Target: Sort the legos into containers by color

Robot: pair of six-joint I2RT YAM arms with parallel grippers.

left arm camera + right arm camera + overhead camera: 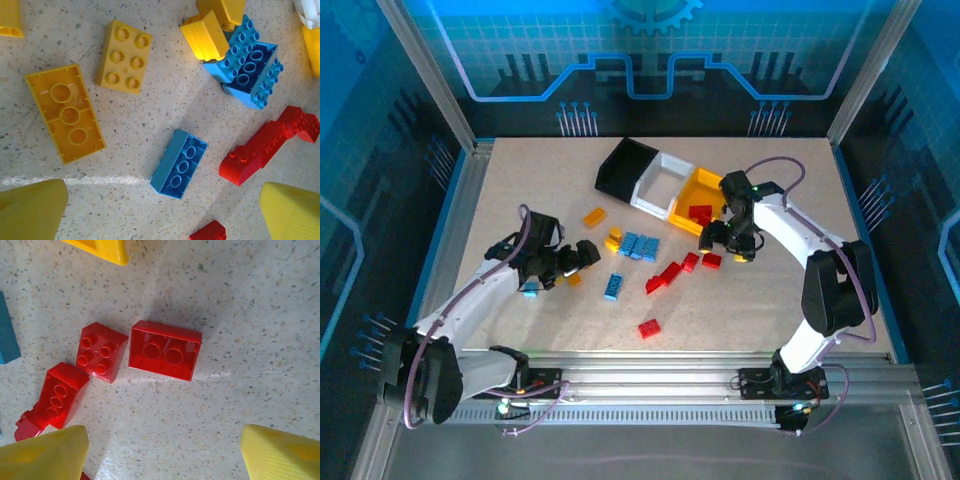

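Note:
Red, blue and yellow legos lie scattered mid-table. The containers stand at the back: black [623,165], white [663,183] and yellow [688,193], the yellow one holding red bricks. My left gripper [162,212] hangs open over the table, its yellow fingers [30,210] wide apart. An upturned blue brick [179,163] lies just ahead of it. My right gripper [162,455] is open too, nothing between its fingers [282,452]. An upturned red brick [164,350] lies ahead of it, with a red 2x2 brick [100,352] to that brick's left.
An upturned orange brick [65,113], a yellow brick [123,56], a blue cluster [247,70] and red bricks [267,145] surround the left gripper [588,255]. A lone red brick [649,328] lies near the front. The yellow bin's corner [102,249] is close above the right gripper [723,243].

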